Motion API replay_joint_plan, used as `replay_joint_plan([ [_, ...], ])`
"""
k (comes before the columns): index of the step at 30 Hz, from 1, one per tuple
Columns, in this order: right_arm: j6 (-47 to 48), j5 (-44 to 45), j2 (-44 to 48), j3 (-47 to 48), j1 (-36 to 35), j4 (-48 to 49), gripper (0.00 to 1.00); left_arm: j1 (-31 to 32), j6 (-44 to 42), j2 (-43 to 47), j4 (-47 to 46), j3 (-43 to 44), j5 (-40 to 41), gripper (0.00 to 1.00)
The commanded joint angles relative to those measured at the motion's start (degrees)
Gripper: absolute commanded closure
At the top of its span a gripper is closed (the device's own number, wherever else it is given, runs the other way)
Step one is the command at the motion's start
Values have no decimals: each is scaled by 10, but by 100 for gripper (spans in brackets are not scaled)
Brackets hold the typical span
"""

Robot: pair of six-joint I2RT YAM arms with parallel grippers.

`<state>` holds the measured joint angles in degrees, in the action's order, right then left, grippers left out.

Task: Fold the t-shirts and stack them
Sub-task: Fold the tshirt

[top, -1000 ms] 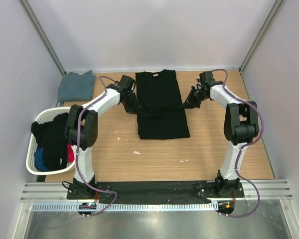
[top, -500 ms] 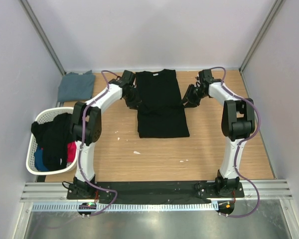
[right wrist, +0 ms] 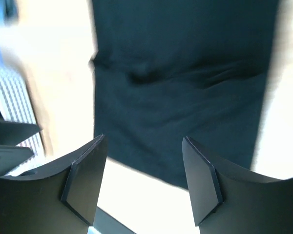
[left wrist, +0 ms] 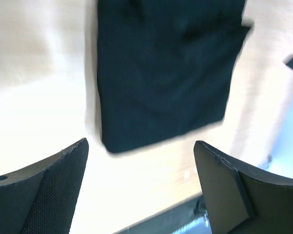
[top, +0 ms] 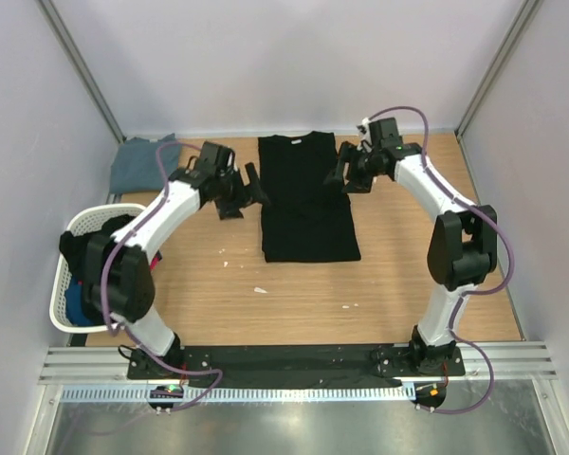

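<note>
A black t-shirt (top: 306, 199) lies flat at the middle back of the table, folded into a long rectangle with its collar at the far end; it also fills the left wrist view (left wrist: 166, 73) and the right wrist view (right wrist: 185, 83). A slate grey-blue t-shirt (top: 145, 163) lies folded at the far left corner. My left gripper (top: 247, 192) hovers just off the black shirt's left edge, open and empty (left wrist: 141, 161). Off the shirt's upper right edge my right gripper (top: 342, 178) is open with nothing between its fingers (right wrist: 144, 156).
A white laundry basket (top: 64, 284) at the left edge holds dark, red and blue clothes. Grey walls close in the table at the back and both sides. A few small white specks (top: 260, 290) lie on the wood in front of the black shirt.
Both grippers let go of the black shirt and opened. Both moved up, with only a little sideways motion.
</note>
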<state>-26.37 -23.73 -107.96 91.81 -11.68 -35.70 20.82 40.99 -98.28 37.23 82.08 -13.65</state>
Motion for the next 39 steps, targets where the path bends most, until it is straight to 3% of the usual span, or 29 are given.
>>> replay_joint_plan([
  [1, 4, 1, 42, -59, -62, 47, 32, 6, 34, 75, -134, -147, -64, 11],
  [5, -29, 3, 40, -114, -96, 104, 32, 14, 44, 132, -252, -263, -73, 10],
  [9, -45, 49, 6, -95, -134, 103, 35, 15, 54, 157, -278, -314, -32, 10],
  [14, -59, 132, -23, -56, -186, 67, 39, 16, 134, 186, -265, -393, 55, 14],
  [20, -52, 150, -39, -33, -203, 56, 39, 15, 154, 200, -246, -403, 122, 26],
  [24, -58, 149, -64, -16, -217, 48, 40, 15, 134, 170, -222, -374, 152, 43],
  [30, -78, 140, -86, -4, -236, 55, 44, 17, 129, 120, -271, -371, 95, 70],
  [34, -83, 138, -101, -4, -237, 54, 50, 21, 140, 94, -323, -380, 67, 77],
  [39, -84, 145, -111, -2, -237, 51, 54, 25, 140, 61, -390, -369, 18, 80],
])
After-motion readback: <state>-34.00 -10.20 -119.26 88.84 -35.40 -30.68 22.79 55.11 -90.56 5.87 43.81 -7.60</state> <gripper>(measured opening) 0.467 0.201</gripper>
